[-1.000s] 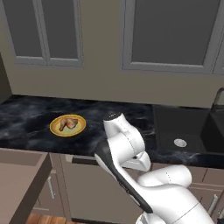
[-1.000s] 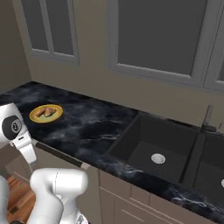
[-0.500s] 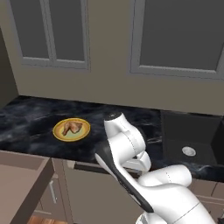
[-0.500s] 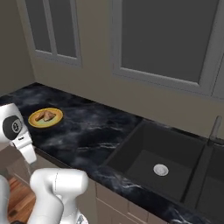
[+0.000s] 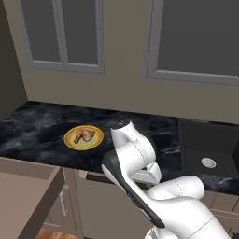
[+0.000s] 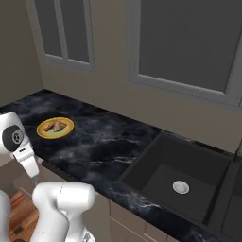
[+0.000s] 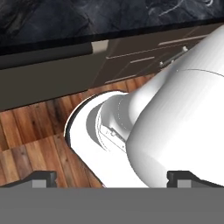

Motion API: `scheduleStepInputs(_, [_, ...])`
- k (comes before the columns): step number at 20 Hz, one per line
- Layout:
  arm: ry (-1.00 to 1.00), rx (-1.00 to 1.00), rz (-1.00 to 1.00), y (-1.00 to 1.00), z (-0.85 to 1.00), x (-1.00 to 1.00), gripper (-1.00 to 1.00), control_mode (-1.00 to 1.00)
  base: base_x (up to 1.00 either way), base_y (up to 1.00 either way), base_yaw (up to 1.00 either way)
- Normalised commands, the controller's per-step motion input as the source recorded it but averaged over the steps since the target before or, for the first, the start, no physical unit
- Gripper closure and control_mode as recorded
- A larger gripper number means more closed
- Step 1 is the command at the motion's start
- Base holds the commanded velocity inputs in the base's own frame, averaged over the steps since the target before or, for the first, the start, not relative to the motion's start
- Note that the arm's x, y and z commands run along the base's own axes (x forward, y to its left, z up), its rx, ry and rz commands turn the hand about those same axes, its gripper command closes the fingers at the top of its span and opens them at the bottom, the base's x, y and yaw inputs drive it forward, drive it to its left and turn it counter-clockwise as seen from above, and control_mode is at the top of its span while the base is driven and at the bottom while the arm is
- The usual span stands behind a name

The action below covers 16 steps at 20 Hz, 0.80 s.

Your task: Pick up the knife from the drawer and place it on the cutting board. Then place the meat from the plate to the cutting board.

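Left base view: plate [image 5: 84, 138] with meat [image 5: 84, 135] on far-left counter [image 5: 37, 135]; open drawer [image 5: 28, 196] near left. Arm [image 5: 135, 158] folded low, hand tucked under counter edge. Risk: clipping drawer front on unfolding.

Right base view: plate, meat far left; sink [image 6: 182, 175] right.

Hand view: fingertips [image 7: 40, 177] spread wide, empty, aimed at floor [image 7: 30, 131]. Knife, board unseen.

counter [image 5: 42, 135]: bare around plate [image 5: 84, 138] | sink [image 6: 186, 176]: unobstructed

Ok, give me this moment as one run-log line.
claw: open, empty, low facing floor | meat: on plate | plate: on counter | drawer: open
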Motion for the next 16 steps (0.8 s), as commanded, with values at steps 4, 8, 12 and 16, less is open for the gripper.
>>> scheduleStepInputs(4, [0.0, 0.0, 0.0, 0.0, 0.0, 0.0, -1.0, 1.0, 0.29, 0.51, 0.11])
scheduleStepInputs(8, [0.0, 0.0, 0.0, 0.0, 0.0, 0.0, -1.0, 1.0, 0.4, 0.56, 0.09])
scheduleStepInputs(12, [0.0, 0.0, 0.0, 0.0, 0.0, 0.0, -1.0, 1.0, 0.44, 0.59, 0.08])
scheduleStepInputs(16, [0.0, 0.0, 0.0, 0.0, 0.0, 0.0, -1.0, 1.0, 0.37, 0.64, 0.09])
